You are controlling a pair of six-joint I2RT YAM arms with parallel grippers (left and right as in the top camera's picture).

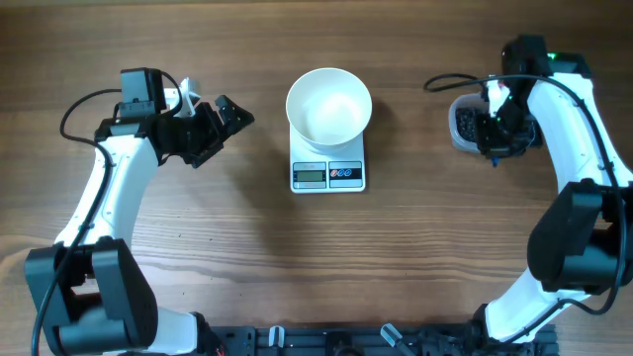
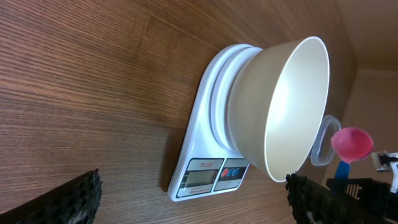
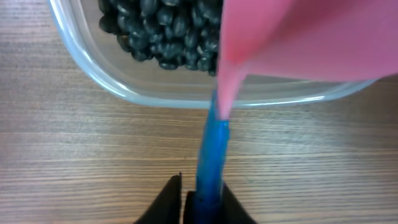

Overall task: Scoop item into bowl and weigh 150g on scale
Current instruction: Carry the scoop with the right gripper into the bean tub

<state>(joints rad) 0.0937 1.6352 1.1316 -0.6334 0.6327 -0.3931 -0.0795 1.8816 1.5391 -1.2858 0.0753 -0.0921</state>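
The white bowl [image 1: 329,104] [image 2: 283,106] stands on the white scale [image 1: 328,175] [image 2: 205,174] at mid table and looks bare inside. The item, black beans [image 3: 168,28] [image 1: 462,121], lies in a clear tub [image 3: 124,87] [image 1: 457,133] at the far right. My right gripper [image 1: 495,148] [image 3: 199,193] is beside the tub with the blue handle of a pink scoop [image 3: 298,37] between its jaws; a thin slit shows next to the left finger. The scoop's cup hangs over the tub's rim. My left gripper [image 1: 220,136] [image 2: 193,196] stands open to the left of the scale, holding nothing.
The wooden table [image 1: 326,257] stretches bare in front of the scale. Both arm bases sit at the near edge, left [image 1: 89,307] and right [image 1: 574,257]. In the left wrist view the pink scoop [image 2: 351,143] and the tub [image 2: 323,140] show behind the bowl.
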